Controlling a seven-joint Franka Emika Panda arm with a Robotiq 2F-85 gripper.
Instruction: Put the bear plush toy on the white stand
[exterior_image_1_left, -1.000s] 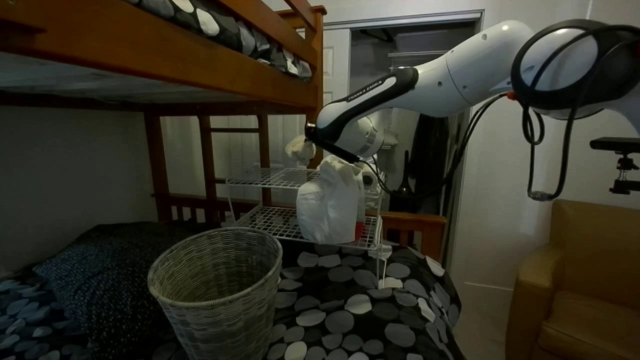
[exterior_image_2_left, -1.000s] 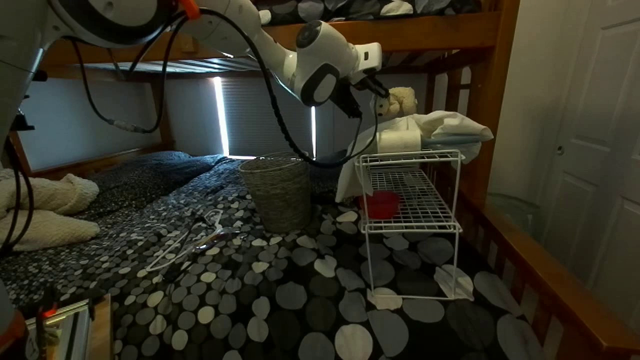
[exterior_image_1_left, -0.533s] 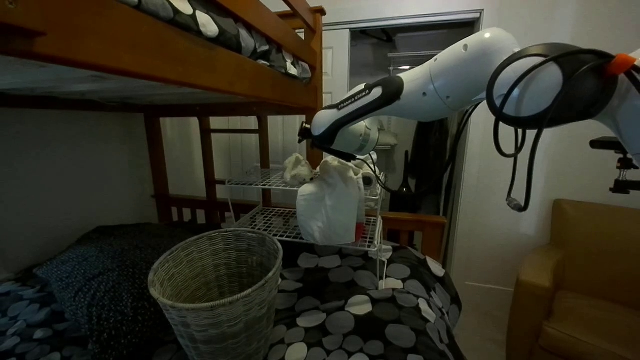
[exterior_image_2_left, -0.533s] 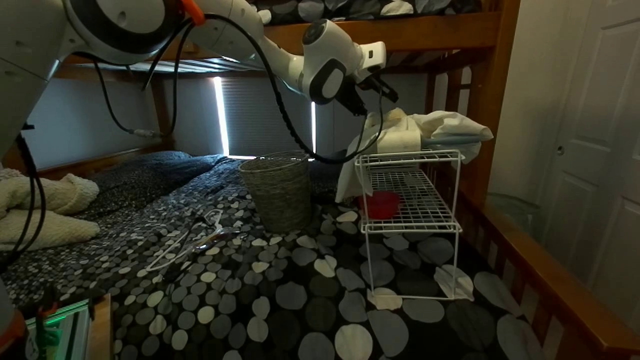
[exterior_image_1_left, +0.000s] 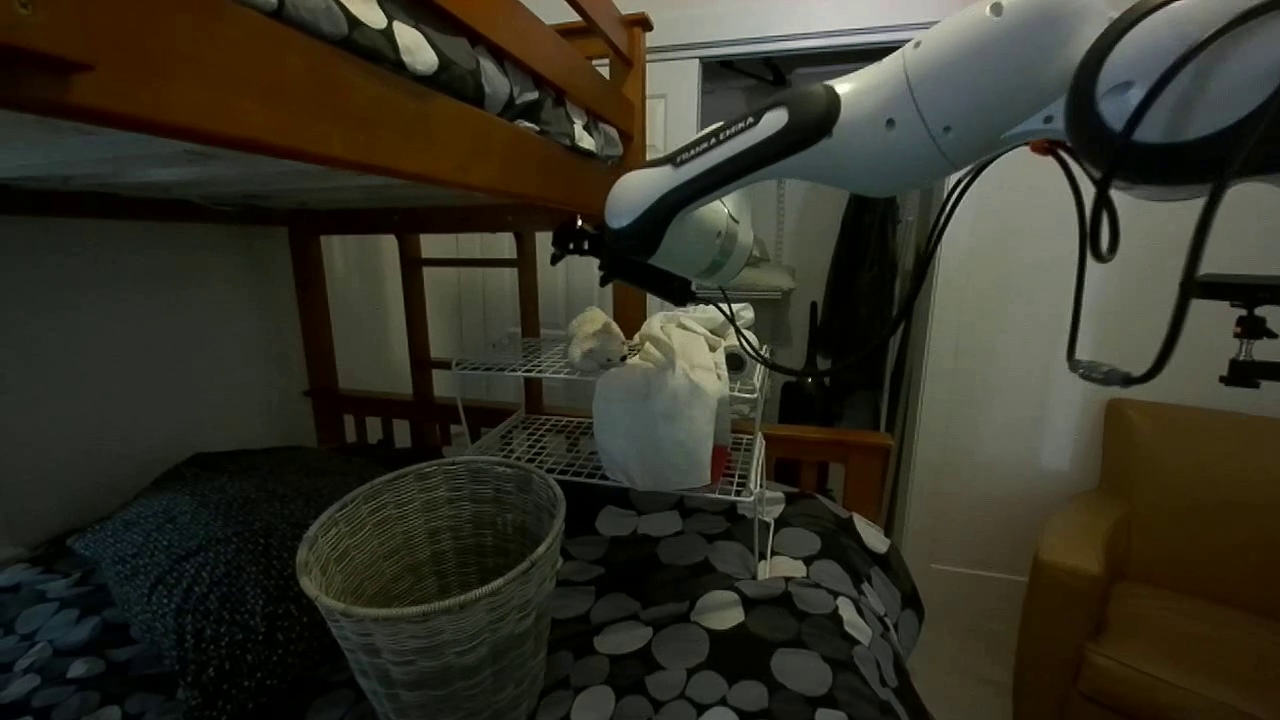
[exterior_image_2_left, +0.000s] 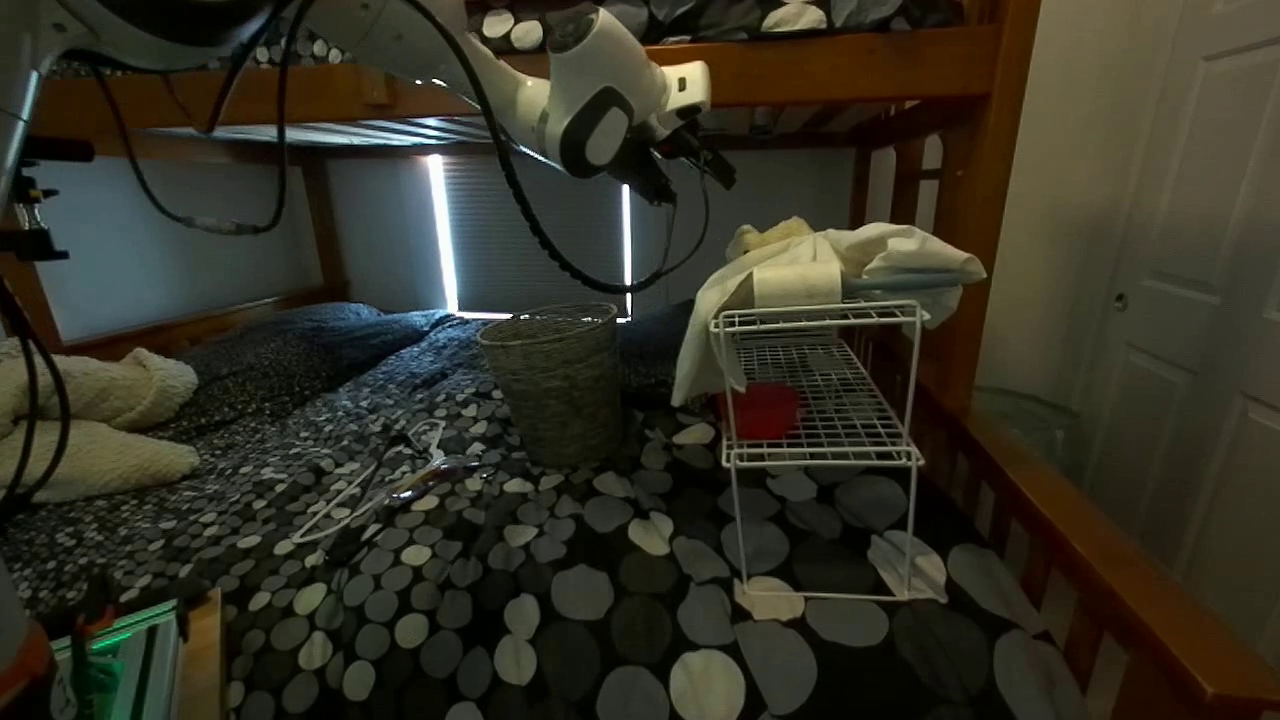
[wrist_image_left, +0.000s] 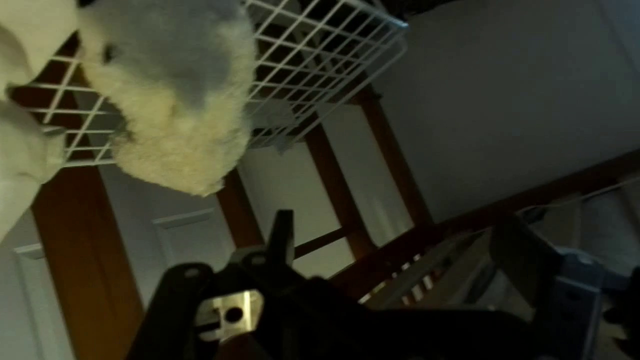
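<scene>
Sitting below the parted jaws is the bear (exterior_image_1_left: 597, 342).

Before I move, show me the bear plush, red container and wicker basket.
Bear plush (wrist_image_left: 172, 112): wrist view, on its cream fur.
Red container (exterior_image_2_left: 770, 412): in an exterior view, on its side.
Wicker basket (exterior_image_2_left: 555, 400): in an exterior view, on its outer wall.

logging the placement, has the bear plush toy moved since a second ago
Yes, down: in an exterior view the bear plush toy went from above the white wire stand to resting on it.
</scene>
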